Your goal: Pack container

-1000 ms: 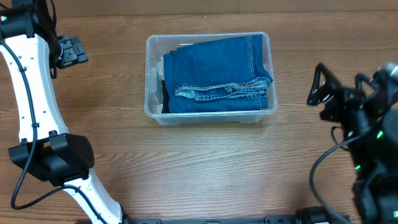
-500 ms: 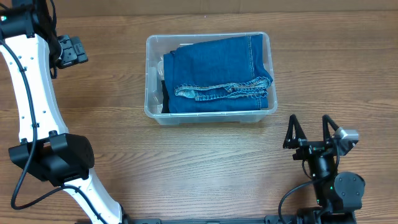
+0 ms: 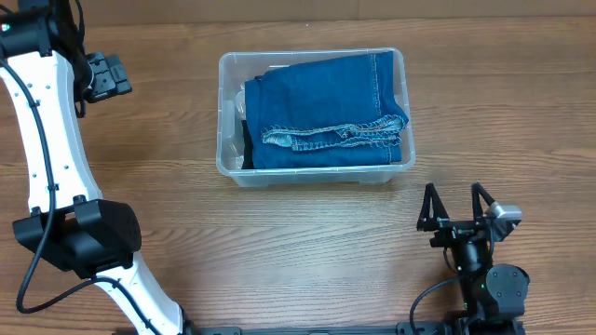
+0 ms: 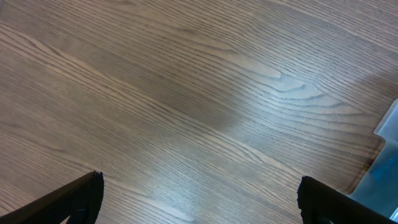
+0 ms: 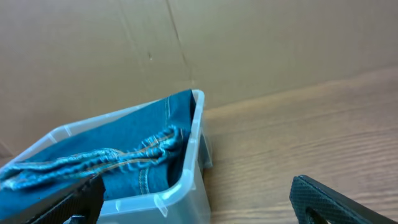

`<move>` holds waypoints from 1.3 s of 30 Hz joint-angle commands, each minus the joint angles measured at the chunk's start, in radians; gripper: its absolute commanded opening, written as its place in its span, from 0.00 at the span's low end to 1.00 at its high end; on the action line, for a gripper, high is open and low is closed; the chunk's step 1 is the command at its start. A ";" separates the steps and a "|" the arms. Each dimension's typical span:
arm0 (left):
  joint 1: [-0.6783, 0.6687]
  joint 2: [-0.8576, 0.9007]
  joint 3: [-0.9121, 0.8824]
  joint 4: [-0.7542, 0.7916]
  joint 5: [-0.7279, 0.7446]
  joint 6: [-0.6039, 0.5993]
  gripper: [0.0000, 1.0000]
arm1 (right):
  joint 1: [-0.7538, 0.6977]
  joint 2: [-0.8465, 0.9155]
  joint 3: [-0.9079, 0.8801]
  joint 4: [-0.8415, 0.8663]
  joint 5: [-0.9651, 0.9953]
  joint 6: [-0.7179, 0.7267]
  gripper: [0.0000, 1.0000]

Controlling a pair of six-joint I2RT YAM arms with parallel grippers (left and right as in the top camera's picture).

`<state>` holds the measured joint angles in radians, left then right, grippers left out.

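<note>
The clear plastic container (image 3: 226, 112) stands at the middle back of the table with folded blue jeans (image 3: 326, 107) filling it. It also shows in the right wrist view (image 5: 186, 186), with the jeans (image 5: 112, 162) inside. My right gripper (image 3: 455, 205) is open and empty, low near the front right, pointing at the container's near right corner. My left gripper (image 3: 107, 76) is at the far left, open and empty, over bare wood (image 4: 199, 205). A corner of the container (image 4: 388, 155) shows at the right edge of the left wrist view.
A brown cardboard wall (image 5: 186, 43) stands behind the table. The white left arm (image 3: 47, 167) curves along the left side of the table.
My right arm has dropped from high at the right edge down to the front right of the table, gripper open and turned toward the container. The left arm and container have not moved.
</note>
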<state>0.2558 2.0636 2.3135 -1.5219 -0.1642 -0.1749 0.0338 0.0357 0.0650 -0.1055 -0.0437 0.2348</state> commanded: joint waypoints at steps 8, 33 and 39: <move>-0.002 -0.004 -0.002 0.002 0.000 0.014 1.00 | -0.003 -0.033 -0.057 0.022 0.024 -0.008 1.00; -0.002 -0.004 -0.002 0.002 0.000 0.014 1.00 | -0.003 -0.031 -0.057 0.023 0.023 -0.007 1.00; -0.002 -0.029 -0.002 -0.001 -0.003 0.020 1.00 | -0.003 -0.031 -0.057 0.023 0.023 -0.007 1.00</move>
<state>0.2558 2.0636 2.3135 -1.5219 -0.1642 -0.1749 0.0334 0.0147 0.0185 -0.0898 -0.0330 0.2344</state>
